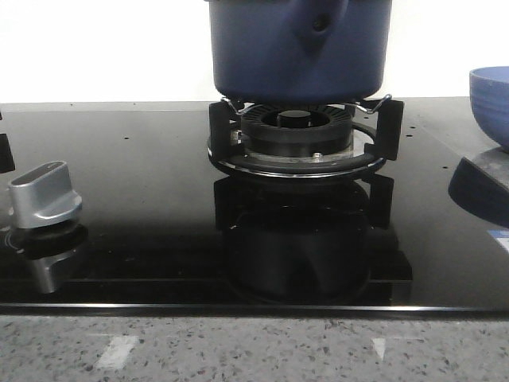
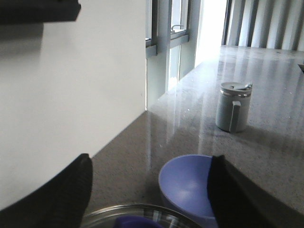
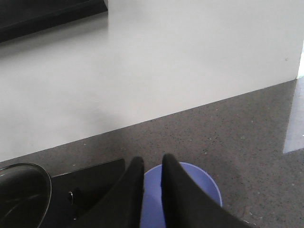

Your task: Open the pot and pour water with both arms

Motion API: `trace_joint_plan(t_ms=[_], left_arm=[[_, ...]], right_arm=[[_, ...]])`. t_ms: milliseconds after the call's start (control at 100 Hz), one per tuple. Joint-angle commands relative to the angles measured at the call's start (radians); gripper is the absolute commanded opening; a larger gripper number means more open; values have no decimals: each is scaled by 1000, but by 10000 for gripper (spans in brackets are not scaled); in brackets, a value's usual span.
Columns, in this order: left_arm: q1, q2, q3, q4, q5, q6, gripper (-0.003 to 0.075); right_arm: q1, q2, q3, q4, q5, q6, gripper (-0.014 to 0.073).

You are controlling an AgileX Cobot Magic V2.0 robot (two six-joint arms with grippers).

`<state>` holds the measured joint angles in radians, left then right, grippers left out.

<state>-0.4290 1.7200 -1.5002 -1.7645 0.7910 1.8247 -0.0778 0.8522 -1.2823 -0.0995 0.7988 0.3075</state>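
Speckled stone countertop (image 1: 238, 350) is seen at the near edge of the front view, with a black glass cooktop (image 1: 143, 207) behind it; a silver control knob (image 1: 44, 195) is set at its left, and the dark blue pot (image 1: 298, 48) is carried on the black burner grate (image 1: 302, 139) at centre, its handle mount turned toward the camera. A lighter blue bowl (image 1: 489, 99) is placed at the far right. The left gripper (image 2: 149, 190) is held with fingers wide apart above the bowl and a glass lid (image 2: 128, 216), a grey lidded cup (image 2: 233, 107) standing well beyond; the right gripper (image 3: 152, 190) is shown with fingers nearly together, gripping nothing, over the bowl.
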Motion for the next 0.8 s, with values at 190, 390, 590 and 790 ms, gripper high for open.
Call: trace_joint_plan(t_ms=[190, 390, 590, 790], left_arm=[[80, -230, -13, 29, -7, -49, 47], [111, -436, 124, 243, -190, -211, 6], [128, -729, 429, 206, -536, -215, 6], [128, -1027, 733, 190, -791, -211, -20]], right_arm=[[1, -15, 7, -26, -87, -55, 51], [2, -142, 203, -26, -219, -108, -74], [2, -344, 449, -26, -364, -140, -74], [2, -552, 610, -24, -429, -140, -74]])
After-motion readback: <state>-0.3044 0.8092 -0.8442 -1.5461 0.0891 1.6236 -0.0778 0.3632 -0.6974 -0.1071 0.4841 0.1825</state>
